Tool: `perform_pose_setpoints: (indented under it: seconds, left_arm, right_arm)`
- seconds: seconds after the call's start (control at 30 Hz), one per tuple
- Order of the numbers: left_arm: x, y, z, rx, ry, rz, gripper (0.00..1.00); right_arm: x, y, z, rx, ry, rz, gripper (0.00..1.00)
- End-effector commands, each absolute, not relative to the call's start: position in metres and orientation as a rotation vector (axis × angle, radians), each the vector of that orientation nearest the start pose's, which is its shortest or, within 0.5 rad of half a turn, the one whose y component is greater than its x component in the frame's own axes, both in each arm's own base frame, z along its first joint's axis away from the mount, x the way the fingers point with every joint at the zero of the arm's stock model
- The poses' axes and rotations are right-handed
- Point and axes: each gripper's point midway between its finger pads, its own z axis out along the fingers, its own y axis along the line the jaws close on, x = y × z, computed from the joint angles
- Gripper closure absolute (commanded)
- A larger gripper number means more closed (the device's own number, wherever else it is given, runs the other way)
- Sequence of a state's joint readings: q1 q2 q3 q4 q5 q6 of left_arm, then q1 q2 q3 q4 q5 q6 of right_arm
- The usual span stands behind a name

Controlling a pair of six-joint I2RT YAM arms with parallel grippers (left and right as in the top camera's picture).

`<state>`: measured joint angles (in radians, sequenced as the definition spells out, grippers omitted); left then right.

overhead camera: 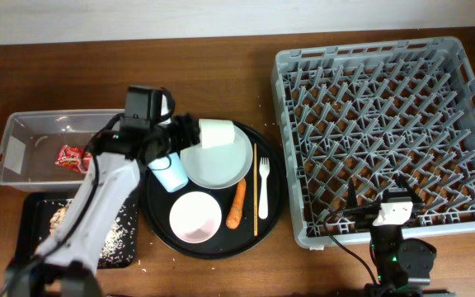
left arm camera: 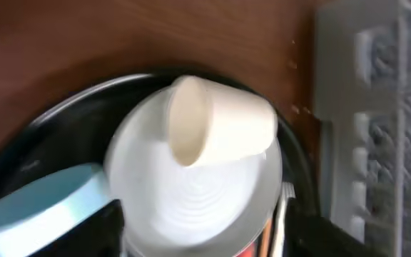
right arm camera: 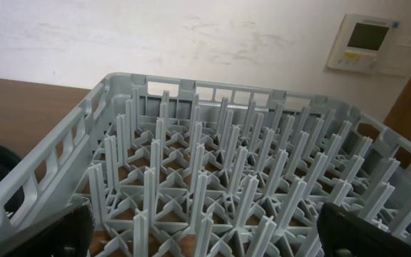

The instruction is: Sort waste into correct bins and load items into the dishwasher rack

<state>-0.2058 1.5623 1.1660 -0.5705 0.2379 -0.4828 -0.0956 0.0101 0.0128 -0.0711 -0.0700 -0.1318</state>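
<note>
Plainly, the sorting is partly done and the loading has not begun. Left of the round black tray (overhead camera: pixel 275 190), the red wrapper (overhead camera: pixel 72 157) lies in the clear tub (overhead camera: pixel 56 116). The rice (overhead camera: pixel 114 235) is spread in the shallow black tray (overhead camera: pixel 35 206), just beside the round tray's left edge. The carrot (overhead camera: pixel 237 205) is the only waste we see left, lying on the round tray between the white bowl (overhead camera: pixel 195 218) and the chopsticks (overhead camera: pixel 255 190). We make out no tissue.

Right of the round tray, the dishwasher rack (overhead camera: pixel 284 124) holds nothing. All six items sit on the round tray. The plate (overhead camera: pixel 221 165) carries the white cup (overhead camera: pixel 217 134) on its side, the light blue cup (overhead camera: pixel 170 175) touches the plate's left edge, and the fork (overhead camera: pixel 263 190) lies beside the chopsticks.

The left gripper (overhead camera: pixel 176 139) hovers over the tray's back left, near both cups, jaws apart and holding nothing. The right gripper (overhead camera: pixel 382 198) sits well right of the tray, jaws wide apart and empty.
</note>
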Motion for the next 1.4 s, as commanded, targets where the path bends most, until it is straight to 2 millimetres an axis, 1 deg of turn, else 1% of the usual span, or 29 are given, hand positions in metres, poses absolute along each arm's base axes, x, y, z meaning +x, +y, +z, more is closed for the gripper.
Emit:
perform_pose_setpoints:
  seconds: [0.0,0.03,0.1,0.13,0.23,0.3,0.4,0.57,0.63,0.73,0.83,0.9,0.97,1.0,1.03,1.07,1.1,1.13,1.17,1.2,1.23,1.27,1.3,1.37]
  left_arm:
    - [0.388,-0.176,0.123,0.073,2.576,-0.932,0.25]
    - [0.393,-0.182,0.115,0.086,2.567,-0.978,0.25]
    - [0.402,-0.187,0.099,0.048,2.576,-1.004,0.25]
    - [0.408,-0.188,0.092,0.051,2.568,-1.002,0.29]
    - [0.415,-0.18,0.086,0.027,2.568,-0.924,0.3]
    - [0.415,-0.18,0.086,0.028,2.567,-0.924,0.3]
    - [0.417,-0.177,0.09,0.022,2.555,-0.937,0.3]
    - [0.423,-0.15,0.121,-0.032,2.476,-1.026,0.31]
    - [0.423,-0.146,0.125,-0.041,2.468,-1.02,0.3]
    - [0.424,-0.143,0.122,-0.046,2.477,-0.991,0.29]
    - [0.423,-0.145,0.121,-0.023,2.481,-0.973,0.3]
    - [0.418,-0.149,0.118,-0.021,2.505,-0.979,0.32]
    - [0.413,-0.151,0.114,-0.022,2.531,-0.963,0.33]
    - [0.412,-0.148,0.107,-0.043,2.56,-0.909,0.36]
    - [0.412,-0.144,0.105,-0.055,2.569,-0.881,0.37]
    - [0.413,-0.141,0.103,-0.066,2.574,-0.855,0.41]
    - [0.416,-0.134,0.105,-0.109,2.567,-0.834,0.45]
    - [0.42,-0.122,0.118,-0.169,2.534,-0.833,0.46]
    - [0.421,-0.114,0.13,-0.196,2.502,-0.835,0.46]
    - [0.418,-0.105,0.156,-0.213,2.446,-0.834,0.46]
    - [0.411,-0.103,0.17,-0.211,2.433,-0.832,0.45]
    - [0.399,-0.104,0.175,-0.25,2.458,-0.845,0.45]
    - [0.382,-0.109,0.17,-0.313,2.524,-0.869,0.44]
    - [0.361,-0.126,0.15,-0.303,2.628,-0.882,0.44]
  right_arm:
    - [0.246,-0.011,0.158,-0.084,1.64,-0.115,0.01]
    - [0.246,-0.011,0.158,-0.084,1.64,-0.115,0.01]
    - [0.246,-0.011,0.158,-0.084,1.64,-0.115,0.01]
    - [0.246,-0.011,0.158,-0.084,1.64,-0.115,0.01]
    - [0.246,-0.011,0.158,-0.084,1.64,-0.115,0.01]
    - [0.246,-0.011,0.158,-0.084,1.64,-0.115,0.01]
    - [0.246,-0.011,0.158,-0.084,1.64,-0.115,0.02]
    - [0.246,-0.011,0.158,-0.084,1.64,-0.115,0.01]
    - [0.246,-0.011,0.158,-0.084,1.64,-0.114,0.01]
    - [0.246,-0.011,0.158,-0.084,1.64,-0.115,0.01]
    - [0.246,-0.011,0.158,-0.084,1.64,-0.115,0.01]
    - [0.246,-0.011,0.158,-0.084,1.64,-0.115,0.01]
    - [0.246,-0.011,0.158,-0.084,1.64,-0.115,0.01]
    - [0.246,-0.011,0.158,-0.084,1.64,-0.115,0.01]
    - [0.246,-0.011,0.158,-0.084,1.64,-0.115,0.01]
    - [0.246,-0.011,0.158,-0.084,1.64,-0.115,0.01]
    - [0.246,-0.011,0.158,-0.084,1.64,-0.115,0.01]
    - [0.246,-0.011,0.158,-0.084,1.64,-0.115,0.01]
    - [0.246,-0.011,0.158,-0.084,1.64,-0.114,0.01]
    - [0.246,-0.011,0.158,-0.084,1.64,-0.115,0.01]
    - [0.246,-0.011,0.158,-0.084,1.64,-0.115,0.01]
    - [0.246,-0.011,0.158,-0.084,1.64,-0.115,0.01]
    - [0.246,-0.011,0.158,-0.084,1.64,-0.115,0.02]
    - [0.246,-0.011,0.158,-0.084,1.64,-0.114,0.01]
